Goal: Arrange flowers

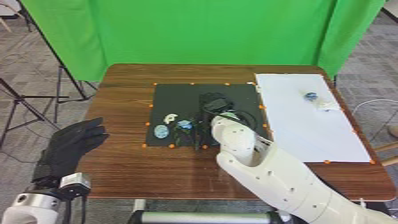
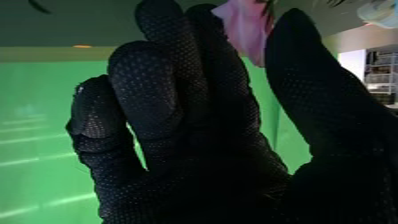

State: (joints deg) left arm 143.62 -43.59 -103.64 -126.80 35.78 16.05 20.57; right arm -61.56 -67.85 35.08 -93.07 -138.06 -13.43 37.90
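Observation:
Over the black mat (image 1: 182, 92) in the head view is my right hand (image 1: 216, 104), its fingers curled. On the mat near it are a blue flower (image 1: 185, 124) with dark leaves, a pale blue oval piece (image 1: 161, 131) and a small white piece (image 1: 170, 118). In the right wrist view my right hand (image 2: 178, 125) is part open, and a pink flower (image 2: 247, 27) shows between thumb and fingertips; whether they touch it I cannot tell. My left hand (image 1: 73, 142) is open, left of the table.
A white sheet (image 1: 298, 130) covers the table's right part, with a small blue flower (image 1: 310, 95) and a whitish flower (image 1: 328, 105) on it. The brown table (image 1: 133, 170) has a green backdrop (image 1: 213, 32) behind it. A black stand (image 1: 62, 75) is at the left.

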